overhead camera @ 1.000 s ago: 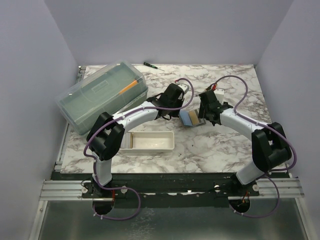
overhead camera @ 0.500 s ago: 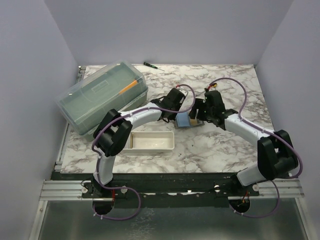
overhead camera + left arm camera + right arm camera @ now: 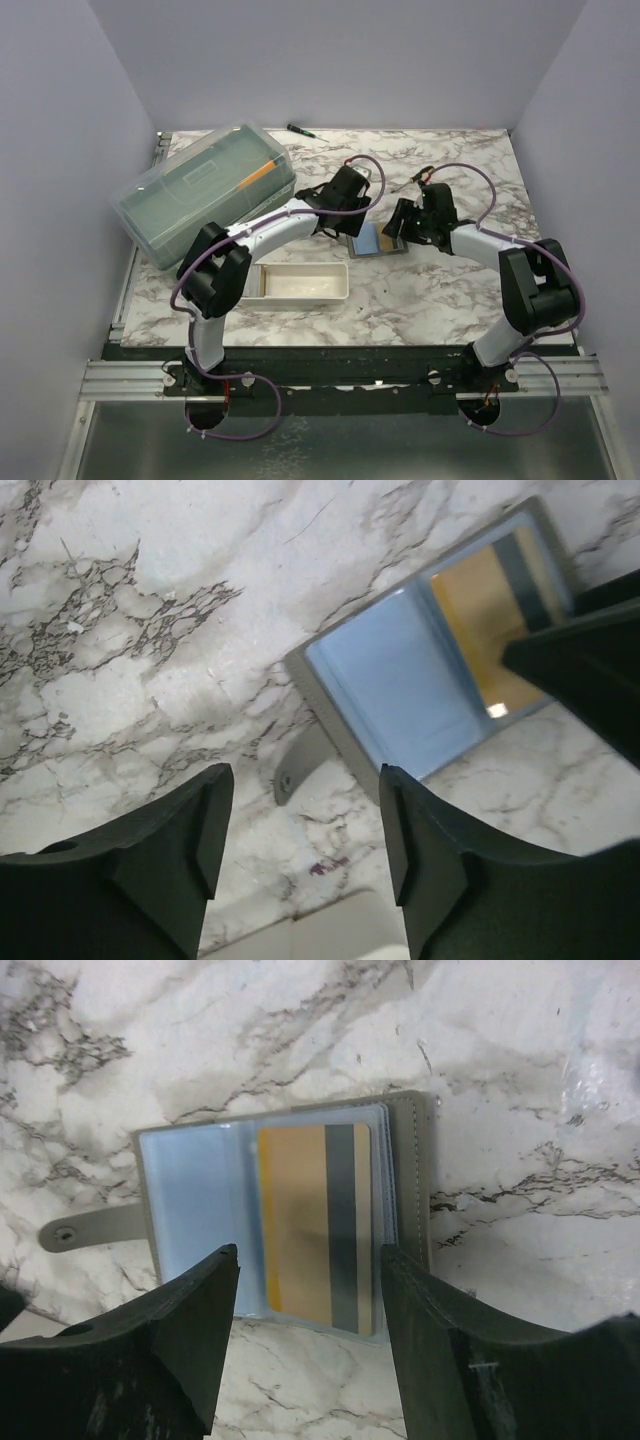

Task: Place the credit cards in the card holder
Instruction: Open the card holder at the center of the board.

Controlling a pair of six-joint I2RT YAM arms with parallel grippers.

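Right wrist view shows the card holder (image 3: 200, 1210) lying open and flat near the middle of the surface (image 3: 520, 1080). One tan, grey-striped credit card (image 3: 315, 1225) sits behind the clear sleeve of its right-hand leaf, and the left-hand sleeve looks empty. The right pincer (image 3: 308, 1260) hovers over it, jaws wide with nothing between them. The left pincer (image 3: 300, 780), likewise wide and empty, hangs just beside the holder's snap tab (image 3: 305, 755).

The card appears seated, but the step in hand is judged to be still at the holder (no other card lies loose in either wrist view). Doing it well would mean one pincer pinning the empty leaf flat while the other slides a card in square to the sleeve mouth, without dragging the light holder.

Toward the near edge, left of middle, the white tray (image 3: 310, 285) shows a tan sliver (image 3: 253, 284) at its left end, too small to identify. At the far left corner, the greenish lidded box (image 3: 190, 200) holds an orange stick-like item (image 3: 258, 172).
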